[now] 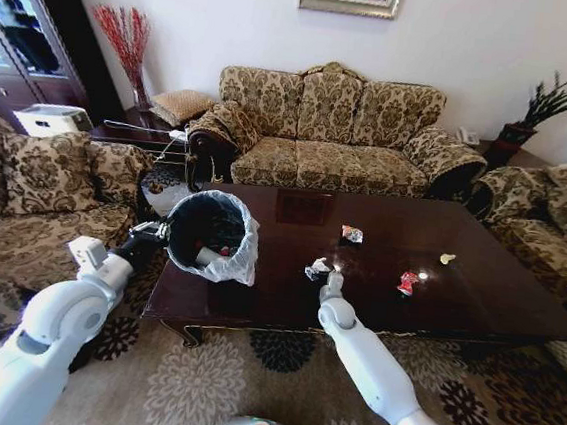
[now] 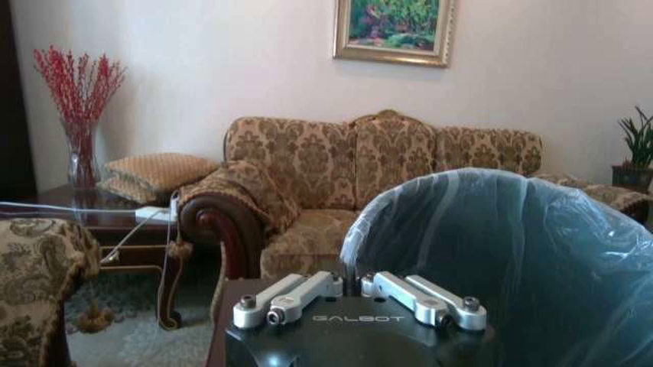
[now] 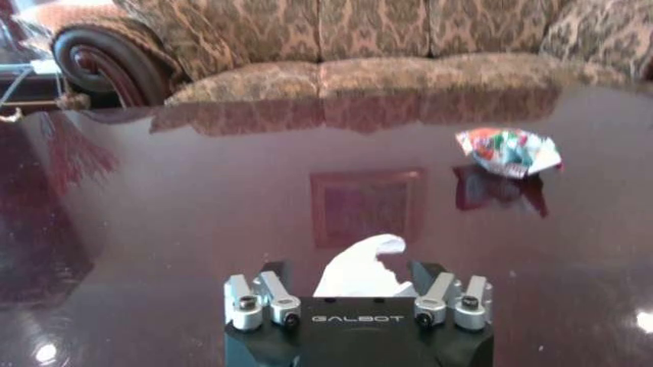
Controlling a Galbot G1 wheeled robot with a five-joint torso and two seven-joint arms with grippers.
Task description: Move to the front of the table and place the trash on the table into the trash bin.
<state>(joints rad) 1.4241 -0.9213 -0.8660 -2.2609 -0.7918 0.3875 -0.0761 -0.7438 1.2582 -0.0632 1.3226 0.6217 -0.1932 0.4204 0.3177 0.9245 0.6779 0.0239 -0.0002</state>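
Surface (image 1: 517,295): large, low, rectangular; glossy dark reddish-brown wood; reflects the framed painting.
Trash bin (image 1: 206,233): small, round, black interior; translucent whitish bag folded over rim; held tilted at the surface's left front corner, mouth turned toward the surface. A red item and a pale item lie inside.
Crumpled white paper (image 3: 359,267): at the front middle of the surface, between the right pincer's (image 3: 357,284) fingers.
Silvery wrapper (image 1: 352,234): multicoloured print; lies near the centre, beyond the paper.
Red wrapper (image 1: 407,283): lies right of the paper, apart from it.
Yellow scrap (image 1: 447,258): small; lies farther right.
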